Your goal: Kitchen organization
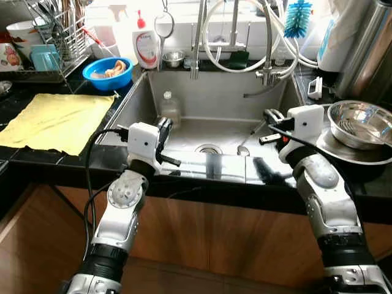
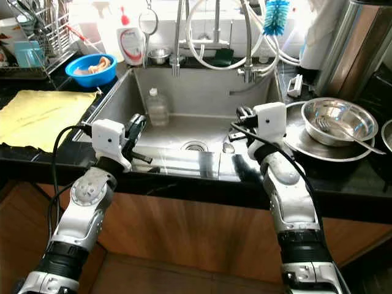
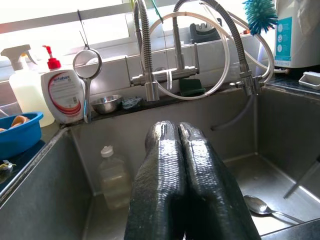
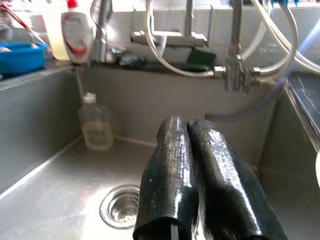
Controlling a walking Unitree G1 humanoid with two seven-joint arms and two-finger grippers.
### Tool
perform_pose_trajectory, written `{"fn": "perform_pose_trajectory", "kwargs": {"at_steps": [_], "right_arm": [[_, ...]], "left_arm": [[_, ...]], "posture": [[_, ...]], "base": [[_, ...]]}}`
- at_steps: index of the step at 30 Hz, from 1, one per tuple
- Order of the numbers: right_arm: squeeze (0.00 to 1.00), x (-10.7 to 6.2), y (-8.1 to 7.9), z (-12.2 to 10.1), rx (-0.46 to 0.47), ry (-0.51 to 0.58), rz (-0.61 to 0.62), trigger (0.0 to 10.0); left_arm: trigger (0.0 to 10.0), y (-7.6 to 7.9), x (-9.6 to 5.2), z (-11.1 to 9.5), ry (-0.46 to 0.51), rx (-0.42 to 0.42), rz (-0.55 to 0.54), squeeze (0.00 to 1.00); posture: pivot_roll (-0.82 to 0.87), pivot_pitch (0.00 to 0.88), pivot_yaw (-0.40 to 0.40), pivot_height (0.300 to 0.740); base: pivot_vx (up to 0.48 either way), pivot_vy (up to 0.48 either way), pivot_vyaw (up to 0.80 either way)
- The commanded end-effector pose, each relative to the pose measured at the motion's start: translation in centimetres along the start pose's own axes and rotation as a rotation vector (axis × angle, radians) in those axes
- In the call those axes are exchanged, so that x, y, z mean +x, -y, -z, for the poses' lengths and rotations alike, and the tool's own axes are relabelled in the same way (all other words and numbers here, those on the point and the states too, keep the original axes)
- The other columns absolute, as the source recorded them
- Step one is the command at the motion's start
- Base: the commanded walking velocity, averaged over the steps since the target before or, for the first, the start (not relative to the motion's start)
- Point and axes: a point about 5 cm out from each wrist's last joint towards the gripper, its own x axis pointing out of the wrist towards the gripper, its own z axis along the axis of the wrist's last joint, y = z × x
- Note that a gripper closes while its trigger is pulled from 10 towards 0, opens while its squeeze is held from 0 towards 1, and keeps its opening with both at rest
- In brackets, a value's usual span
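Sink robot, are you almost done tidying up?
Not really. Done: nothing obvious. In hand: a thin utensil, its handle in the right end effector; the left end effector is shut and empty above the sink. Left: the spoon and clear bottle lie in the basin.

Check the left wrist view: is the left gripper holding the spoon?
No, the left gripper is shut on nothing, and the spoon lies apart on the sink floor.

Kitchen interior: black tiled countertop over brown wooden cabinet fronts. Stainless steel sink basin recessed in the counter, tiled ledge behind. Bright daylight enters from a window above the ledge.
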Motion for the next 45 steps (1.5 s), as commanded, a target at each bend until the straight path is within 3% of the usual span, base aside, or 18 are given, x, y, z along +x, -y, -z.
{"fn": "perform_pose_trajectory", "kwargs": {"at_steps": [1, 13, 14, 15, 16, 17, 30, 40, 41, 45], "right_arm": [[0.00, 0.2, 0.2, -0.1, 0.009, 0.005, 0.022, 10.0], [0.00, 0.4, 0.4, 0.2, 0.012, 0.001, 0.050, 10.0], [0.75, 0.4, 0.3, 0.2, 0.021, 0.007, 0.043, 10.0], [0.85, 0.4, 0.2, 0.1, 0.022, 0.011, 0.039, 10.0], [0.85, 0.4, 0.2, 0.1, 0.022, 0.014, 0.037, 10.0], [1.00, 0.4, 0.1, 0.1, 0.023, 0.015, 0.035, 10.0], [1.00, 0.5, -0.1, -0.1, 0.023, 0.030, 0.035, 10.0], [1.00, 0.4, -0.6, -2.2, -0.015, 0.103, 0.051, 10.0], [0.00, 0.3, -0.6, -3.0, -0.037, 0.131, 0.066, 10.0], [0.00, -1.2, 0.4, -6.0, -0.107, 0.262, 0.197, 10.0]], "left_arm": [[10.0, -0.3, 0.0, -0.1, 0.002, 0.023, -0.002, 0.00], [10.0, -0.2, 0.0, -0.1, 0.002, 0.023, 0.004, 0.00], [10.0, -0.3, 0.0, -0.1, 0.000, 0.024, 0.003, 0.00], [10.0, -0.3, -0.1, -0.1, -0.001, 0.025, 0.002, 0.00], [10.0, -0.3, -0.1, 0.0, -0.002, 0.025, 0.002, 0.00], [10.0, -0.3, -0.1, 0.0, -0.003, 0.026, 0.002, 0.00], [10.0, -0.3, -0.1, 0.0, -0.005, 0.028, 0.001, 0.00], [10.0, -0.4, -0.1, 0.0, -0.005, 0.028, -0.001, 0.00], [10.0, -0.3, -0.1, 0.0, -0.005, 0.028, -0.001, 0.00], [10.0, -0.4, -0.2, 0.0, -0.006, 0.028, -0.004, 0.00]], "posture": [[-0.04, 0.000, 0.058, 0.740], [-0.03, 0.000, 0.059, 0.740], [-0.03, 0.000, 0.058, 0.740], [-0.03, 0.000, 0.058, 0.740], [-0.03, 0.000, 0.058, 0.740], [-0.03, 0.000, 0.058, 0.740], [-0.03, 0.000, 0.057, 0.740], [-0.03, 0.000, 0.058, 0.740], [-0.03, 0.000, 0.058, 0.740], [-0.03, 0.000, 0.056, 0.740]], "base": [[0.000, 0.000, 0.00], [0.000, 0.000, 0.00], [0.000, 0.000, 0.00], [0.000, 0.000, 0.00], [0.000, 0.000, 0.00], [0.000, 0.000, 0.00], [0.000, 0.000, 0.00], [0.000, 0.000, 0.00], [0.000, 0.000, 0.00], [0.000, 0.000, 0.00]]}}
